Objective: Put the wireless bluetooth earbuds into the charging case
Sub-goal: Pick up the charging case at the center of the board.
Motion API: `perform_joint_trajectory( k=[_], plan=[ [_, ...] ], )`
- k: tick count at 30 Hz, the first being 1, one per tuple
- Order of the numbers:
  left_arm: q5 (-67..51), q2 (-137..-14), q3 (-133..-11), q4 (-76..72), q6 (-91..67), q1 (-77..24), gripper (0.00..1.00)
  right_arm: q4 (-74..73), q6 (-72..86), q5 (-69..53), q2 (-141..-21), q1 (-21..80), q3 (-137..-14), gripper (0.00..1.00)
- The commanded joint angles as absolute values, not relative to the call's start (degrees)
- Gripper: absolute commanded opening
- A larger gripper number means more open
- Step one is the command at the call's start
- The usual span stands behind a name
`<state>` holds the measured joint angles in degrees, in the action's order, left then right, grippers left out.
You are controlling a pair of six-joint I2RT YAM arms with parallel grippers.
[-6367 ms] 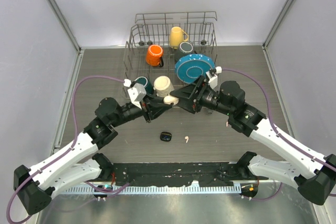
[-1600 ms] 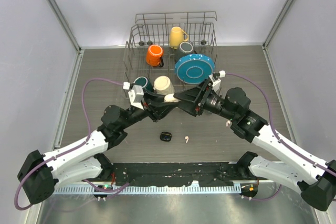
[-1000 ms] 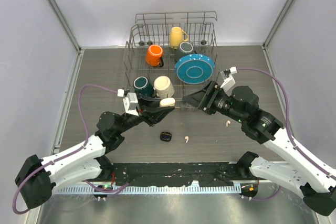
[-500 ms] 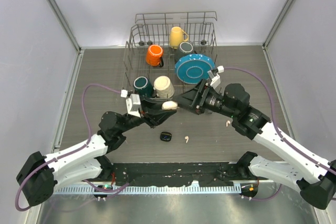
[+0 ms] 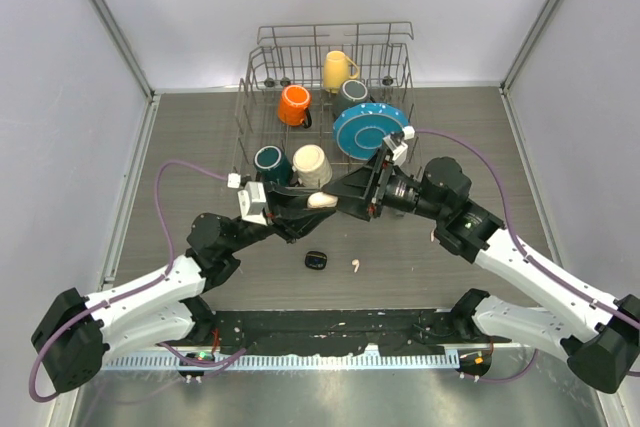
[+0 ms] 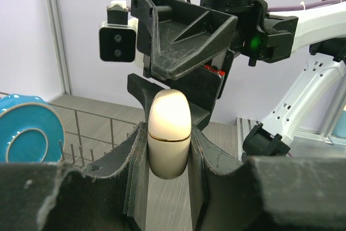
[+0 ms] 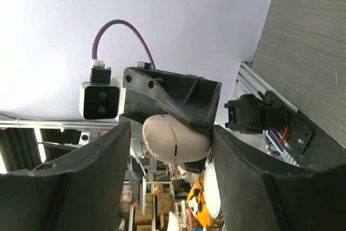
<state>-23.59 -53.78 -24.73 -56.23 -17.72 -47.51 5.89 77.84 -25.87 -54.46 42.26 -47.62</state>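
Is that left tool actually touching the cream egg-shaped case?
Touching. The left wrist view shows the case pinched between the two fingers of the left tool, with no gap on either side.

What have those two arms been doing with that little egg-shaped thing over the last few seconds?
The right claw backed off to the right about a second ago, then swung left again; it now sits open by the cream case. The left claw kept gripping that case, barely shifting. The black case, the white earbud beside it and the dish rack stayed put.
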Motion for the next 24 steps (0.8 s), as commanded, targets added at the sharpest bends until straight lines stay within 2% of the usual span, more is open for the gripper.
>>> perform_joint_trajectory(
  k=[1,3,10,16,20,24],
  plan=[
    [-23.03,-53.79,-26.72,-58.62,-16.08,-47.37,0.0,10.46,80.51,-30.67,-55.02,42.54,-47.99,0.65],
    [-23.03,-53.79,-26.81,-58.62,-16.08,-47.37,0.0,9.85,80.42,-31.02,-55.28,42.54,-48.16,0.64],
    [-22.94,-53.96,-27.16,-58.54,-16.0,-47.37,0.0,9.76,79.89,-31.64,-55.9,42.54,-48.34,0.49],
    [-23.38,-54.75,-27.68,-58.54,-16.26,-47.37,0.0,10.28,80.07,-32.26,-56.51,42.54,-47.99,0.27],
    [-23.2,-54.93,-27.86,-58.62,-16.26,-47.37,0.09,10.55,80.16,-31.73,-56.34,42.54,-47.73,0.19],
    [-22.76,-54.76,-27.95,-58.8,-16.35,-47.37,0.11,10.98,80.68,-31.38,-56.34,42.54,-46.76,0.14]
  ],
)
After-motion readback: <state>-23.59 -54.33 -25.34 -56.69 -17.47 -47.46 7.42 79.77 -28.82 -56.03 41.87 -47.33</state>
